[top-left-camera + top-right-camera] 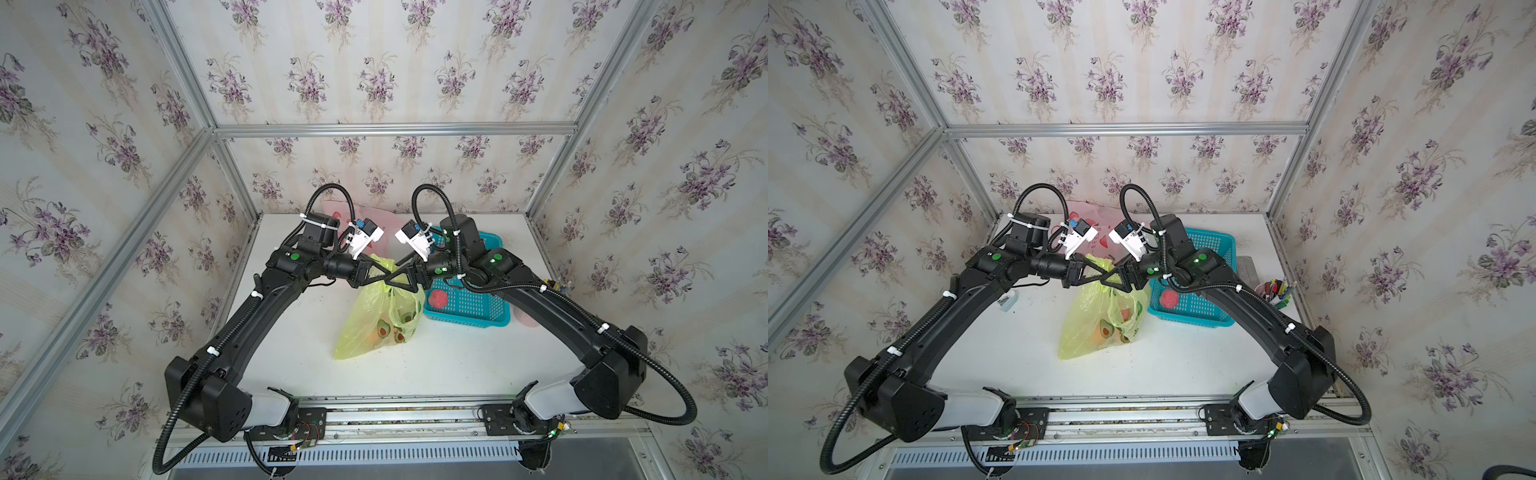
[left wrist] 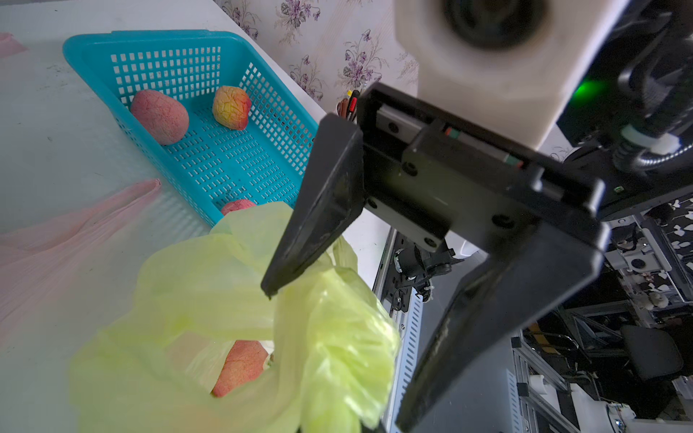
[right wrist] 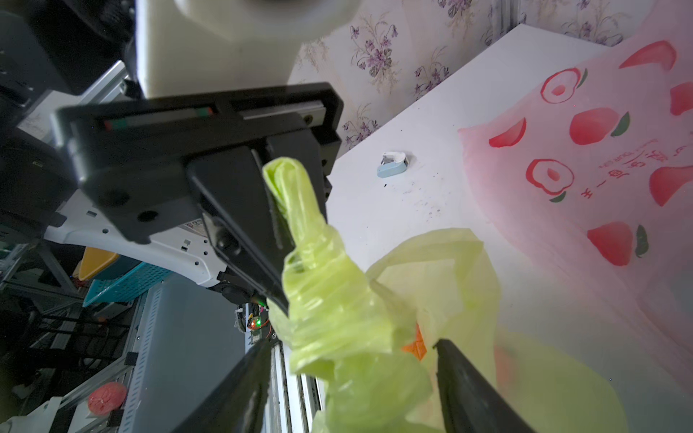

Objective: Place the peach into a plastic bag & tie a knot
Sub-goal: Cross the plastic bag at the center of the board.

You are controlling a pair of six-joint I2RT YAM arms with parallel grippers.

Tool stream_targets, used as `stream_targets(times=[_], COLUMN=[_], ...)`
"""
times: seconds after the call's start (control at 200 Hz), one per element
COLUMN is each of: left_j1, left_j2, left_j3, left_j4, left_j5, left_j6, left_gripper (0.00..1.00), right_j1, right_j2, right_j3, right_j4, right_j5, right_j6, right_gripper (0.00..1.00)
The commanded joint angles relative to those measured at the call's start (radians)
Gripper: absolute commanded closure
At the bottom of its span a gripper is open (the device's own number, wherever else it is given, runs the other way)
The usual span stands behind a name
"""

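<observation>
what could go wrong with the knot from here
1. The left gripper is shut near the end of the twisted handle, so a pull could slip it out.
2. The right gripper is open around the bag and grips nothing. It may pinch loose film instead of a firm fold.
3. The bag mouth gapes with the peach showing, so a tug could spill it.

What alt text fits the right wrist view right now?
The left end effector is shut on the twisted handle of the yellow-green bag, and the right end effector, open, straddles the bunched plastic. A pink fruit-print bag lies flat on the white table behind.
</observation>
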State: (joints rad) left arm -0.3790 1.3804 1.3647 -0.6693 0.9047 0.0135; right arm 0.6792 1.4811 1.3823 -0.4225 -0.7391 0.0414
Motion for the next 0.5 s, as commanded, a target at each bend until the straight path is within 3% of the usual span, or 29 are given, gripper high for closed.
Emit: stream_targets(times=[0.0,0.22,0.28,0.42,0.495], left_j1=[0.002,0.002,0.002,0.002,0.002], left_j2=[0.003,0.003,0.001,-0.015,-0.028], left_j3=[0.009,0.012,0.012,0.005,-0.005], left_j4=[0.000,0.000,0.001,0.001,0.001], left_j5=[-0.005,-0.013,-0.016,-0.040,-0.059], left_j6=[0.008,0.001,-0.001,-0.010,-0.012], left_gripper=[0.97,0.94,0.91,0.74,0.62], right_j1=[0.012,0.019,0.019,0.019,0.017], right_j2=[0.015,0.027,0.028,0.027,0.020], right_j3=[0.012,0.017,0.018,0.020,0.018], right_j4=[-0.022,-0.008,0.000,0.016,0.015], right_j5=[-0.007,0.042,0.059,0.099,0.123], right_j6=[-0.043,-0.020,-0.012,0.005,0.005], right_gripper=[0.35,0.57,0.69,0.88,0.91])
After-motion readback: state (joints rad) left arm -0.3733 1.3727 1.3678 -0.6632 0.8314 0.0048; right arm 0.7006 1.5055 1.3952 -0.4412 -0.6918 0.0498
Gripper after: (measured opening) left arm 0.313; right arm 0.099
